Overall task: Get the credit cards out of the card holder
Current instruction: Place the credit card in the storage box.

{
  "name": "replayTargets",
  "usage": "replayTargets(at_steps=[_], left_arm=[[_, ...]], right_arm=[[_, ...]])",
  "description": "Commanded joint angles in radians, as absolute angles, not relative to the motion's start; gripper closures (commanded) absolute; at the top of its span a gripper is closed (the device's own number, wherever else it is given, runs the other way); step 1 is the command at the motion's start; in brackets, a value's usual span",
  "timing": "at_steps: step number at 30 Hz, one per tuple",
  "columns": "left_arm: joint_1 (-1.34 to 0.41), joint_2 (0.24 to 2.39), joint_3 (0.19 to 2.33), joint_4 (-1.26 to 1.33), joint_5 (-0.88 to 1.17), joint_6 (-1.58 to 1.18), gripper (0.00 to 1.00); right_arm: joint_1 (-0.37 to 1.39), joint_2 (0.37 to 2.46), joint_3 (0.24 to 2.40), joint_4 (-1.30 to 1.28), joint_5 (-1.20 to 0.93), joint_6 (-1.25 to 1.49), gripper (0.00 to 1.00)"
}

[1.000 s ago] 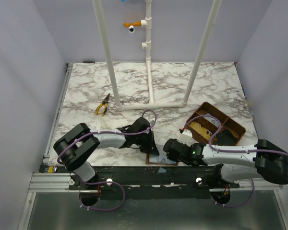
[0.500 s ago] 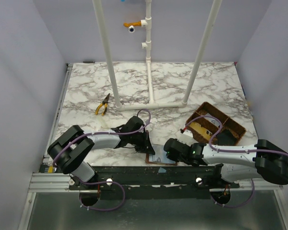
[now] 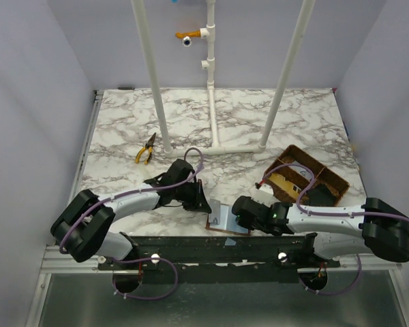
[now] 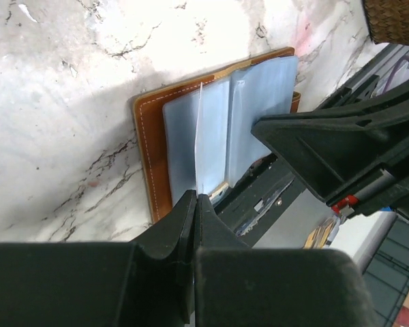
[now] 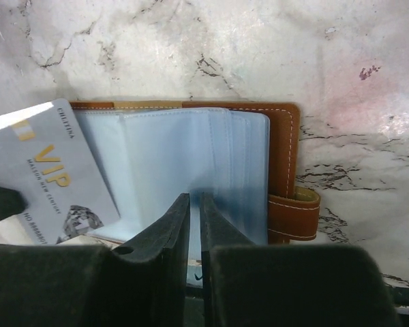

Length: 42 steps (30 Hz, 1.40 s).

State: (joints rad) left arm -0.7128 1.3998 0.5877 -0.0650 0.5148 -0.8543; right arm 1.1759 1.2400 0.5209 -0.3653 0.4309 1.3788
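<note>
At the near edge of the desk (image 3: 123, 129), the card holder (image 3: 226, 221) lies open. The left end effector (image 4: 195, 199) is clenched on a pale grey-white credit card (image 5: 44, 177) overlapping the holder's corner. The right end effector (image 5: 195, 199) hangs nearly closed over the clear pockets; whether it grips one, I cannot tell.

Left gripper (image 3: 202, 203) is seen drawn back toward the upper left of the overhead view, off the card holder (image 3: 222, 218). A grey-white credit card (image 5: 44, 174) has been drawn back with it, still overlapping the holder's corner, and the holder's blue-grey pockets (image 4: 249, 116) are left mostly uncovered.
</note>
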Motion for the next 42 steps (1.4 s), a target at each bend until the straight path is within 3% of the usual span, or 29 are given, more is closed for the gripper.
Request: replayTargets(at_steps=[1, 2, 5, 9, 10, 11, 18, 26, 32, 38, 42], left_arm=[[-0.701, 1.323, 0.618, -0.161, 0.486, -0.784, 1.0], [-0.698, 1.307, 0.622, -0.167, 0.49, -0.78, 1.0], [-0.688, 1.268, 0.632, -0.179, 0.502, -0.771, 1.0], [-0.665, 1.212, 0.648, -0.192, 0.531, -0.758, 1.0], [-0.657, 1.198, 0.65, -0.191, 0.543, -0.757, 1.0], [-0.649, 1.182, 0.652, -0.19, 0.558, -0.757, 1.0], [-0.587, 1.089, 0.654, -0.147, 0.682, -0.777, 1.0], [-0.541, 1.039, 0.603, 0.051, 0.855, -0.888, 1.0], [-0.528, 1.043, 0.578, 0.149, 0.927, -0.954, 1.0], [-0.526, 1.057, 0.553, 0.265, 0.981, -1.033, 1.0], [-0.526, 1.062, 0.55, 0.273, 0.984, -1.038, 1.0]], right_arm=[[1.167, 1.237, 0.548, -0.512, 0.438, 1.331, 0.8], [1.166, 1.229, 0.562, -0.518, 0.442, 1.32, 0.75], [1.166, 1.193, 0.625, -0.528, 0.454, 1.269, 0.45], [1.164, 1.106, 0.68, -0.471, 0.463, 1.193, 0.17], [1.163, 1.082, 0.679, -0.437, 0.461, 1.177, 0.02], [1.16, 1.051, 0.672, -0.4, 0.451, 1.157, 0.0], [1.055, 0.899, 0.539, -0.064, 0.245, 1.056, 0.0], [0.942, 0.909, 0.466, 0.211, 0.008, 1.044, 0.0], [0.919, 0.891, 0.422, 0.355, -0.087, 1.083, 0.13], [0.911, 0.881, 0.394, 0.408, -0.117, 1.109, 0.36], [0.907, 0.861, 0.378, 0.415, -0.116, 1.12, 0.47]])
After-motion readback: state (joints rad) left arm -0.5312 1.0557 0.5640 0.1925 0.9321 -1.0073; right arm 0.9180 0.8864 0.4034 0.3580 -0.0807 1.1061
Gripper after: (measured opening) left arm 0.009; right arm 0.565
